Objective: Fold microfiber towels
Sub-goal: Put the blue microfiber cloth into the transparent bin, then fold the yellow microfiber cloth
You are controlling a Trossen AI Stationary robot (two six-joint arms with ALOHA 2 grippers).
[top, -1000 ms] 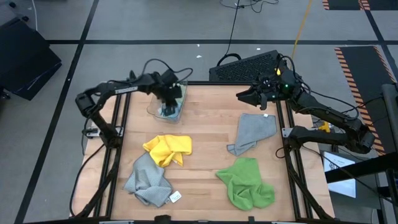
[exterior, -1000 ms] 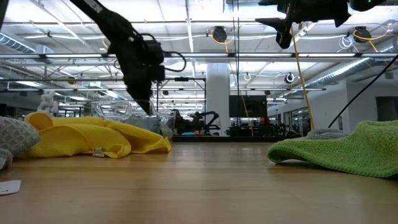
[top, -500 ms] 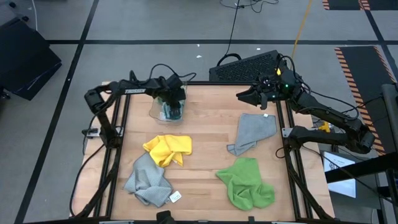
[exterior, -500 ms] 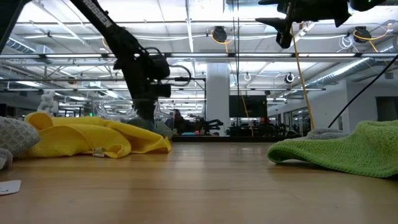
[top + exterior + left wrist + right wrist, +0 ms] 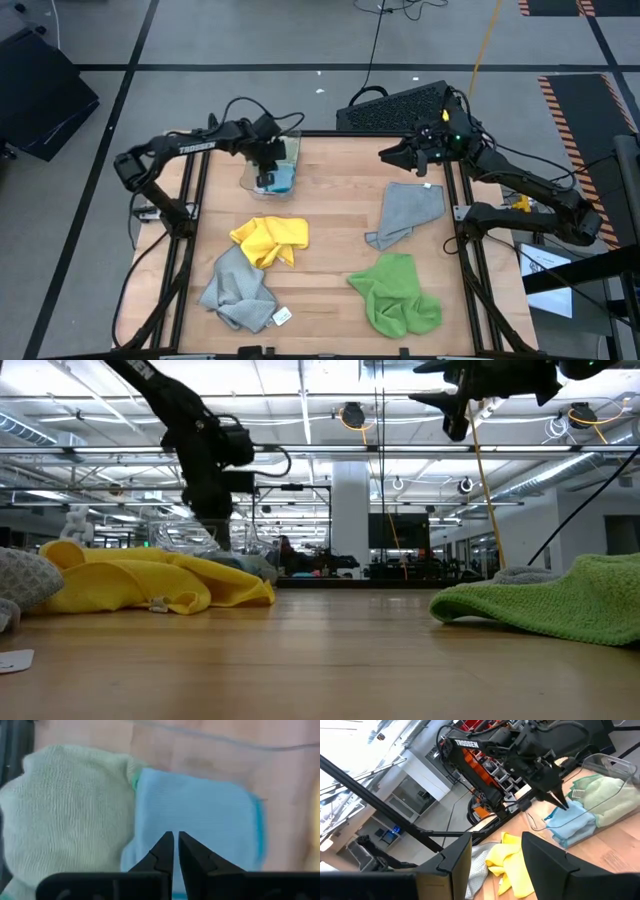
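Observation:
A clear bin (image 5: 248,178) at the table's far left holds a flat light blue towel (image 5: 200,825) and a pale green towel (image 5: 65,815) side by side. My left gripper (image 5: 176,834) is shut and empty, pointing down just above the blue towel (image 5: 281,180). A yellow towel (image 5: 270,240), a crumpled grey towel (image 5: 240,290) with a white tag, a second grey towel (image 5: 408,212) and a bright green towel (image 5: 395,295) lie on the table. My right gripper (image 5: 495,865) is open and empty, held high over the far right (image 5: 385,155).
A black case or bag lies just beyond the table's far edge. Bare wood shows in the table's middle, between the yellow and grey towels, and along the near edge. Metal frame rails run along the left and right sides.
My left gripper dipped down into the bin, then rose again and shifted a little toward the table's left edge. More of the light blue towel now shows in the bin beside it. My right arm has kept still.

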